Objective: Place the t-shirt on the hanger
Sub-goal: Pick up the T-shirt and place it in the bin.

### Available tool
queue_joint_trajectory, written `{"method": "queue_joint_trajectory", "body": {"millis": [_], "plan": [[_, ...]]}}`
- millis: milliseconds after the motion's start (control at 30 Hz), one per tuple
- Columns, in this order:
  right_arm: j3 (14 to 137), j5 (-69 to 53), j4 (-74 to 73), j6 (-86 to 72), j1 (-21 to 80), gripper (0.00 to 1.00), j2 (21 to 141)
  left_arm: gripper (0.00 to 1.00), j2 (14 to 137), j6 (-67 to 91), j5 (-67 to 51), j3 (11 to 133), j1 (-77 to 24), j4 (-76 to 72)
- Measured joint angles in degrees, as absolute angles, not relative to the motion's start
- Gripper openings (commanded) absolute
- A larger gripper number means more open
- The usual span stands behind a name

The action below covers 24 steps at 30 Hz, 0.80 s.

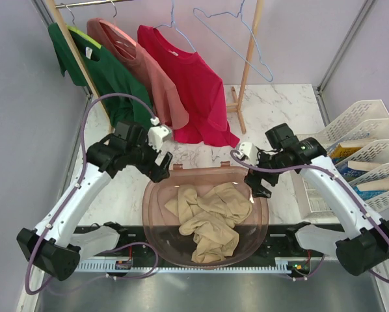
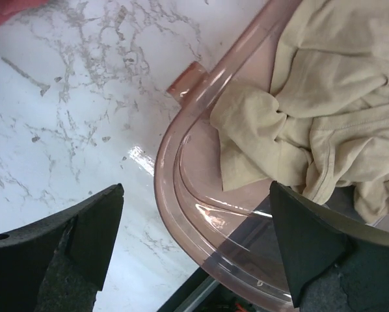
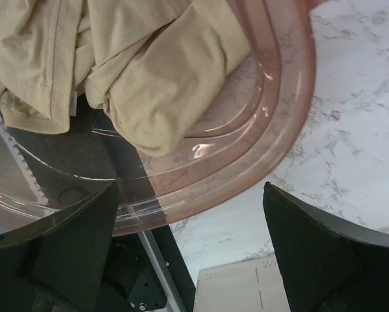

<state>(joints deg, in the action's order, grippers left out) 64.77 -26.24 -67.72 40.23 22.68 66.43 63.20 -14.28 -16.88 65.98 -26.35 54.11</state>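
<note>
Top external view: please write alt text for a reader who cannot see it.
A crumpled tan t-shirt lies in a translucent pink tub at the table's near edge, with the left fingers and right fingers open by its far corners. Behind, a green t-shirt, a salmon-pink t-shirt and a red t-shirt hang on a rail beside an empty light-blue wire hanger.

No legible txt.
Only candidate, white neck tag (image 1: 90,52) on green shirt (image 1: 113,78), too small & blurry to read.
</note>
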Motion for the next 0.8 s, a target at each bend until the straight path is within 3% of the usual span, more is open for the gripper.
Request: {"method": "queue_joint_trajectory", "body": {"millis": [300, 533, 800], "plan": [[65.5, -25.5, -65.0, 40.1, 35.1, 0.98, 76.1, 0.99, 60.4, -4.7, -29.1, 71.3, -4.3, 50.2], [65.6, -23.4, -58.4, 36.6, 51.7, 0.98, 80.3, 0.99, 52.6, -3.0, -32.2, 68.4, -1.5, 48.9], [65.0, -22.1, -52.0, 32.4, 65.6, 0.95, 85.6, 0.99, 54.2, -2.5, -32.2, 66.2, -0.4, 48.7]]}}
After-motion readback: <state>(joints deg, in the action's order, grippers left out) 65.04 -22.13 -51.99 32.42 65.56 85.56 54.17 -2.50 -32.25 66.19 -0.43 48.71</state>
